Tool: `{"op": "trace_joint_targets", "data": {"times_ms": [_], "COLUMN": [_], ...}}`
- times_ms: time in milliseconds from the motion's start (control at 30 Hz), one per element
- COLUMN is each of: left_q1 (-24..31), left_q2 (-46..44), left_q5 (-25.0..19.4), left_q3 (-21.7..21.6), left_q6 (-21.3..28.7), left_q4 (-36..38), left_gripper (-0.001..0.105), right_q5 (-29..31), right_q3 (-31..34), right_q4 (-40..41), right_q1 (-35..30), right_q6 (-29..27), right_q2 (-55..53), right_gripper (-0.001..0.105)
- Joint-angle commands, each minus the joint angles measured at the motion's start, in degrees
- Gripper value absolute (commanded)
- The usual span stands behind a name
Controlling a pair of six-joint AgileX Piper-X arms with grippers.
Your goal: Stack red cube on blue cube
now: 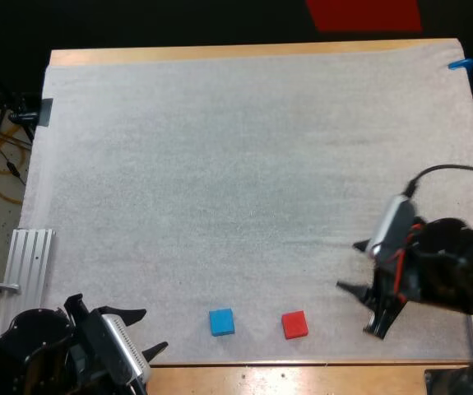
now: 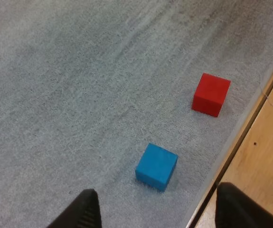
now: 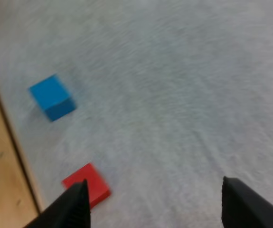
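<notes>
My left end effector (image 1: 147, 332) is raised at the counter's (image 1: 302, 378) near left corner, fingers spread and empty. My right end effector (image 1: 359, 309) tilts down just right of the red cube (image 1: 294, 324), likewise spread. The blue cube (image 1: 221, 322) lies near the red one, apart, on the white mat (image 1: 244, 164).

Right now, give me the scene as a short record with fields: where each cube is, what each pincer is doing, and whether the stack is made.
red cube: on the white mat, near the edge closest to the arms, untouched
blue cube: on the mat beside the red cube, apart from it
left pincer: open, holding nothing, nearer the blue cube
right pincer: open, holding nothing, nearer the red cube
stack: not yet made; both cubes sit on the mat
</notes>
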Motion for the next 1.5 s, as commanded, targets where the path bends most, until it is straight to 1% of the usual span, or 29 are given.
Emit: {"op": "trace_joint_targets", "data": {"times_ms": [0, 100, 167, 233, 300, 400, 533, 767, 1033, 1200, 1333, 1467], "left_q1": [-0.11, -0.11, -0.11, -0.11, -0.11, -0.11, -0.11, -0.11, -0.11, -0.11, -0.11, -0.11], "left_q2": [0.11, 0.11, 0.11, 0.11, 0.11, 0.11, 0.11, 0.11, 0.11, 0.11, 0.11, 0.11], "left_q5": [0.09, 0.09, 0.09, 0.09, 0.09, 0.09, 0.09, 0.09, 0.09, 0.09, 0.09, 0.09], "left_q3": [-0.37, -0.37, -0.37, -0.37, -0.37, -0.37, -0.37, -0.2, -0.2, -0.2, -0.2, -0.2], "left_q6": [0.38, 0.38, 0.38, 0.38, 0.38, 0.38, 0.38, 0.38, 0.38, 0.38, 0.38, 0.38], "left_q4": [0.45, 0.45, 0.45, 0.45, 0.45, 0.45, 0.45, 0.45, 0.45, 0.45, 0.45, 0.45], "left_gripper": [0.052, 0.052, 0.052, 0.052, 0.052, 0.052, 0.052, 0.052, 0.052, 0.052, 0.052, 0.052], "right_q5": [-0.43, 1.95, 3.94, 6.29, 7.89, 9.28, 9.41, 8.96, 7.07, 6.87, 5.58, 5.57], "right_q3": [-0.58, -0.58, -0.58, -0.58, -0.58, -0.58, -0.41, 1.0, 5.22, 5.66, 5.66, 5.66], "right_q4": [1.24, 2.87, 3.09, 3.05, 3.05, 3.05, 2.29, -0.76, -4.67, -6.13, -7.64, -8.92], "right_q1": [2.83, 7.01, 9.74, 12.84, 14.55, 15.78, 15.77, 15.77, 15.77, 15.77, 15.77, 15.77], "right_q6": [-2.94, -5.22, -6.3, -8.13, -9.36, -10.74, -13.21, -14.1, -16.92, -19.22, -19.23, -19.23], "right_q2": [1.01, 3.32, 4.89, 7.55, 9.91, 13.8, 18.06, 21.18, 24.62, 27.54, 29.98, 32.24], "right_gripper": [0.058, 0.058, 0.061, 0.067, 0.069, 0.069, 0.069, 0.069, 0.069, 0.069, 0.069, 0.069]}}
